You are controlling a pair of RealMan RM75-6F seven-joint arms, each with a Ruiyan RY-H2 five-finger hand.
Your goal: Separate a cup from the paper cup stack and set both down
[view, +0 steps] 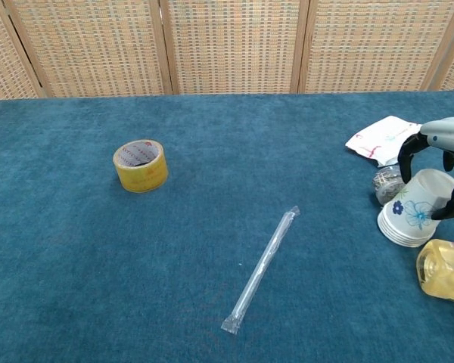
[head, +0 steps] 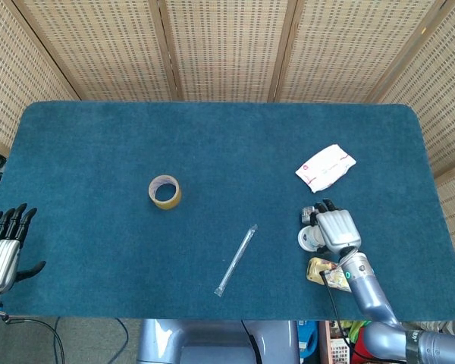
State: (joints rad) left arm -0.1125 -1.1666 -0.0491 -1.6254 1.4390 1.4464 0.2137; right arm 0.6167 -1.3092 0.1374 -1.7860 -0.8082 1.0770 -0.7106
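Observation:
The paper cup stack (view: 410,217), white with a blue flower print, lies on its side near the table's front right; in the head view only part of it shows. My right hand (head: 337,230) sits over the stack, and in the chest view this right hand (view: 439,147) curls its dark fingers (view: 405,157) down around the stack's closed end, thumb on the near side. My left hand (head: 4,244) hangs off the table's left front corner, fingers spread and holding nothing.
A yellow tape roll (view: 140,165) stands left of centre. A wrapped straw (view: 261,268) lies in the middle front. A white packet (view: 382,140) and a small silvery object (view: 386,181) lie just behind the cups, with a yellow bottle (view: 444,281) in front.

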